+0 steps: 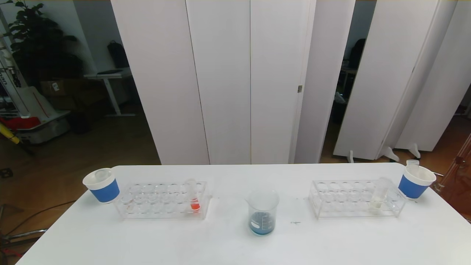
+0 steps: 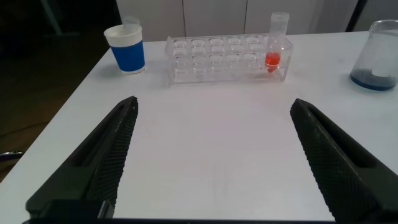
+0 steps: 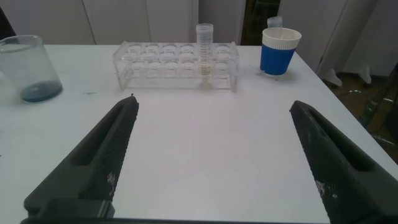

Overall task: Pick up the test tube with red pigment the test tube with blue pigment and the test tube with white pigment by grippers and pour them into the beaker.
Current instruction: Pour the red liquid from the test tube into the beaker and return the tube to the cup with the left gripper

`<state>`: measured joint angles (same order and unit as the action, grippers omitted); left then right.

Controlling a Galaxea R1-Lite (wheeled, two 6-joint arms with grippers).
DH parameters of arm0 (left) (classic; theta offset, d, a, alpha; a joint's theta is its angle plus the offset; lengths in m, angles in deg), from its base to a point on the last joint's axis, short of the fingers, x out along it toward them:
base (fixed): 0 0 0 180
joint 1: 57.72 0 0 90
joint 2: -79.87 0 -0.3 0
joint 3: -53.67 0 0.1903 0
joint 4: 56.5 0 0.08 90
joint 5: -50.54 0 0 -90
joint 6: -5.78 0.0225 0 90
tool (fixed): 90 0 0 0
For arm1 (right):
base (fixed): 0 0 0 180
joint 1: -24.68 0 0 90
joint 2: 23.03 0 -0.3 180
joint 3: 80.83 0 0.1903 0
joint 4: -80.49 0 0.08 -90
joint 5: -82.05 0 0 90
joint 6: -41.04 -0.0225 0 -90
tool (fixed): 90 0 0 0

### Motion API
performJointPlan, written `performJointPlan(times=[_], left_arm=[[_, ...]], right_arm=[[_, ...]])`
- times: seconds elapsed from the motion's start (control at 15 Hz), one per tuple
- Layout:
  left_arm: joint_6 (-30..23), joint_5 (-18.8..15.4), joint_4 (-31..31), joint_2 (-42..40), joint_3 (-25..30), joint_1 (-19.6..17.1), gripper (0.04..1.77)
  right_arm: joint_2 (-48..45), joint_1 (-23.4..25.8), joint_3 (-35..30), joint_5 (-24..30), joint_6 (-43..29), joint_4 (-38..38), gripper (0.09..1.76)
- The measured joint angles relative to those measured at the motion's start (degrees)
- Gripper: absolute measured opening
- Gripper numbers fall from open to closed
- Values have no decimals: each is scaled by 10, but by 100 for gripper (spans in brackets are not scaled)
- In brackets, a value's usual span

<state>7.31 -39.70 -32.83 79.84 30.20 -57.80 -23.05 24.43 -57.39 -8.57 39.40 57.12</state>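
Note:
The beaker [image 1: 262, 201] stands mid-table with blue liquid in its bottom. A test tube with red pigment [image 1: 193, 200] is upright in the left clear rack [image 1: 147, 206]. In the right clear rack [image 1: 342, 200] stands the test tube with white pigment [image 1: 379, 197]. No test tube with blue pigment is in view. My left gripper [image 2: 214, 102] hovers open over bare table, well short of the red tube [image 2: 277, 46]. My right gripper [image 3: 214, 102] is open too, short of the white tube [image 3: 205, 53]. Neither gripper shows in the head view.
A blue-and-white paper cup [image 1: 102, 185] sits at the far left edge beside the left rack, with a clear tube in it. Another such cup [image 1: 415, 181] sits at the far right corner. White partition panels stand behind the table.

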Motion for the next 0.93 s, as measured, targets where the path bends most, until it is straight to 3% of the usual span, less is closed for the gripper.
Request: performJointPlan(times=[0.53, 0.73, 0.93], left_arm=[[4, 2, -9, 0, -15, 0, 175], [1, 1, 21, 0, -61, 0, 175], [1, 1, 69, 15, -140, 0, 175]], right_arm=[[0, 0, 0, 0, 0, 0, 175], [0, 0, 0, 0, 0, 0, 175], [0, 0, 0, 0, 0, 0, 175]])
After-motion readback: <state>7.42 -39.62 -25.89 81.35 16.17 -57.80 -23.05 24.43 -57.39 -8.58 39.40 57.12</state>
